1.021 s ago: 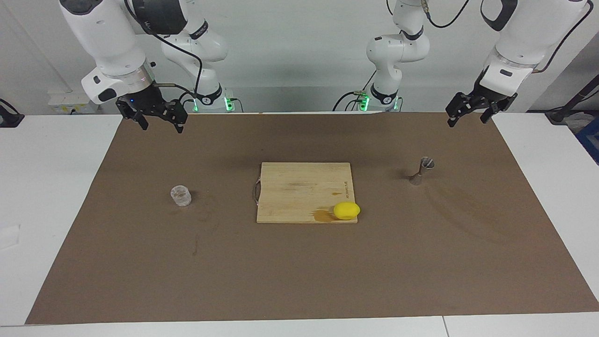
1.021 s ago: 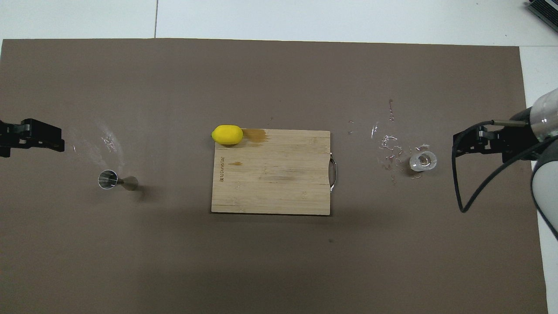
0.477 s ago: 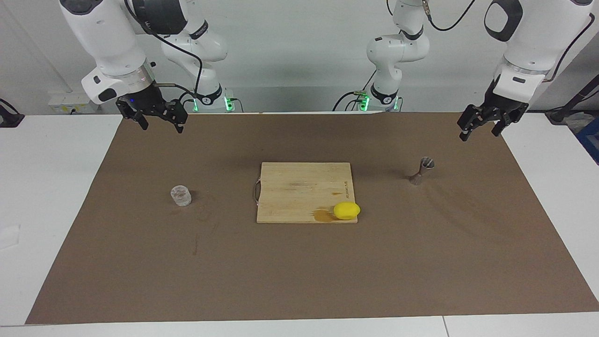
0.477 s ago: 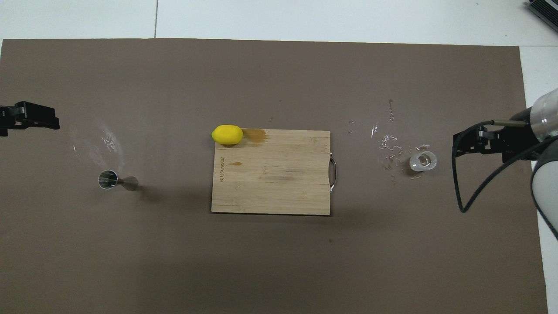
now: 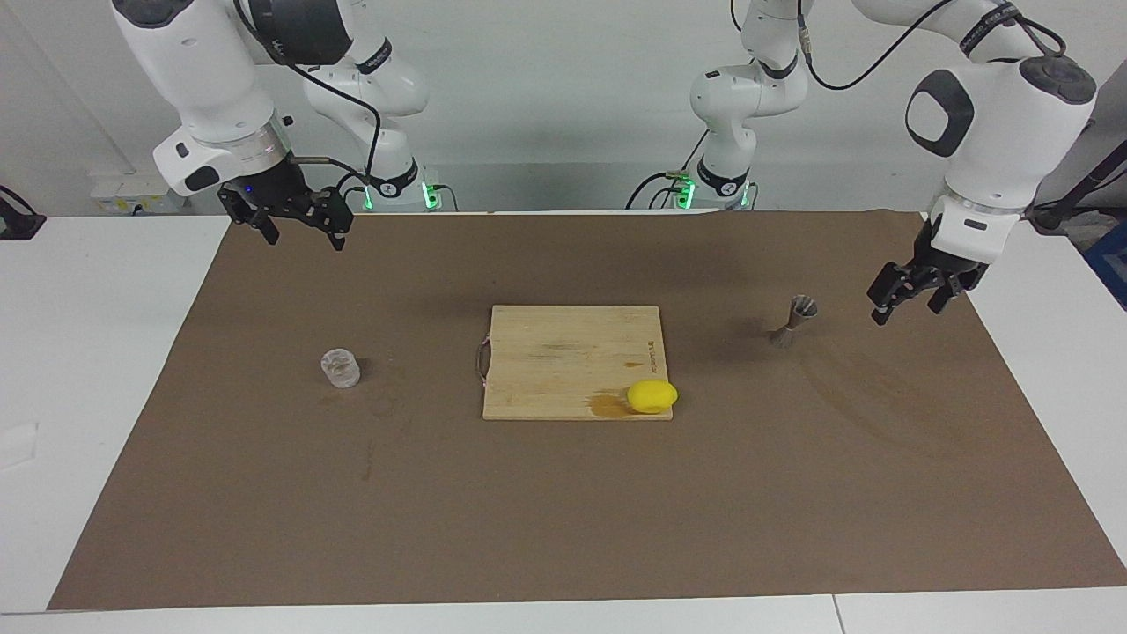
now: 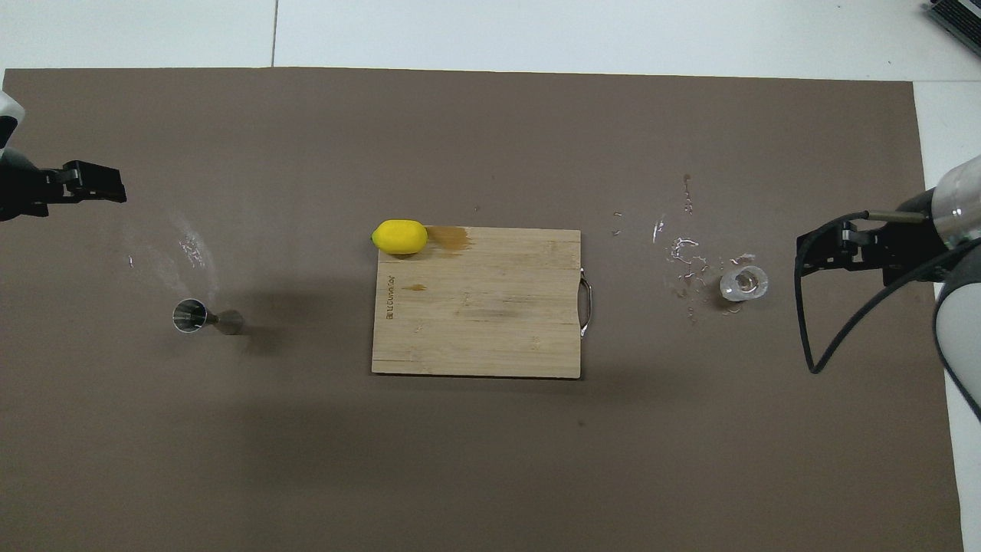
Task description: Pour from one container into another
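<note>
Two grippers were up in the air, and both carried nothing. The left gripper (image 5: pixel 907 306) hung with its fingers spread apart over the brown mat (image 5: pixel 563 493), at the left arm's end of the table, high above the mat and well away from the metal jigger (image 5: pixel 792 321). In the overhead view the left gripper (image 6: pixel 84 184) showed only at the edge of the picture. The right gripper (image 5: pixel 299 229) also had its fingers spread, and it hung over the mat at the right arm's end. The right arm waited there.

The jigger stood upright on the mat, toward the left arm's end, well apart from the wooden cutting board (image 5: pixel 563 352) in the middle. The glass cup (image 5: pixel 340 368) stood upright on the mat toward the right arm's end, also well apart from the board. In the overhead view some small shiny drops or marks (image 6: pixel 682 257) lay on the mat beside the glass cup (image 6: pixel 743 284). A yellow lemon (image 5: pixel 651 396) rested on a corner of the board, the corner farther from the robots and toward the left arm's end, next to a dark stain (image 5: pixel 607 405) on the wood.
</note>
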Controlling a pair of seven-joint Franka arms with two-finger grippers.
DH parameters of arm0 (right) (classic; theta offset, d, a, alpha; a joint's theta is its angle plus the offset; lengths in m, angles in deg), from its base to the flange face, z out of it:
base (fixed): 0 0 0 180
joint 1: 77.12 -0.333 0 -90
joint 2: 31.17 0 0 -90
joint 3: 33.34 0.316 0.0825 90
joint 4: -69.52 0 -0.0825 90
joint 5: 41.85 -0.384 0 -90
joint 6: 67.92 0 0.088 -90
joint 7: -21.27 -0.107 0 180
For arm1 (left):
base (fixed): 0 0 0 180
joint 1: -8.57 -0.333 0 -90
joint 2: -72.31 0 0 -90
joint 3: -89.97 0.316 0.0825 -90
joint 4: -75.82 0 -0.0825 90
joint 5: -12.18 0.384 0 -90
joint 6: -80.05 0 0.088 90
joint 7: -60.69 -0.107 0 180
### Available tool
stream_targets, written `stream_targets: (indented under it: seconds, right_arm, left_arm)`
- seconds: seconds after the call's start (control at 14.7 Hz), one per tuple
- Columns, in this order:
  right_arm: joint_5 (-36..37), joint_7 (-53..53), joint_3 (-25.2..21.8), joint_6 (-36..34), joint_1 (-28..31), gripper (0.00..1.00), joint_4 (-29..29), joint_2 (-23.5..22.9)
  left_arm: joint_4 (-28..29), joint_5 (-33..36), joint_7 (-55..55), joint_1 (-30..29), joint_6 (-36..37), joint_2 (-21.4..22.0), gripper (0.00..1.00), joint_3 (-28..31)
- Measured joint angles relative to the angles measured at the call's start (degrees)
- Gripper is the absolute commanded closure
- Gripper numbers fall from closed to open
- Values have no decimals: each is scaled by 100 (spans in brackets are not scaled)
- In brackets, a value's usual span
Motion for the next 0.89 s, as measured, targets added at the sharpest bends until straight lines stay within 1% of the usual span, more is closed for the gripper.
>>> stream_targets:
  seconds: [0.14, 0.2, 0.41, 0.68, 0.89]
  right_arm:
    - [0, 0, 0, 0, 0, 0, 0, 0]
    - [0, 0, 0, 0, 0, 0, 0, 0]
    - [0, 0, 0, 0, 0, 0, 0, 0]
    - [0, 0, 0, 0, 0, 0, 0, 0]
    - [0, 0, 0, 0, 0, 0, 0, 0]
  left_arm:
    - [291, 0, 80, -90, -504, -10, 0, 4]
    - [381, 0, 148, -118, -614, -3, 0, 3]
    - [534, -25, 321, -221, -611, 63, 0, 2]
    - [855, -617, 525, -653, -608, 183, 0, 12]
    - [965, -707, 527, -775, -594, 232, 0, 14]
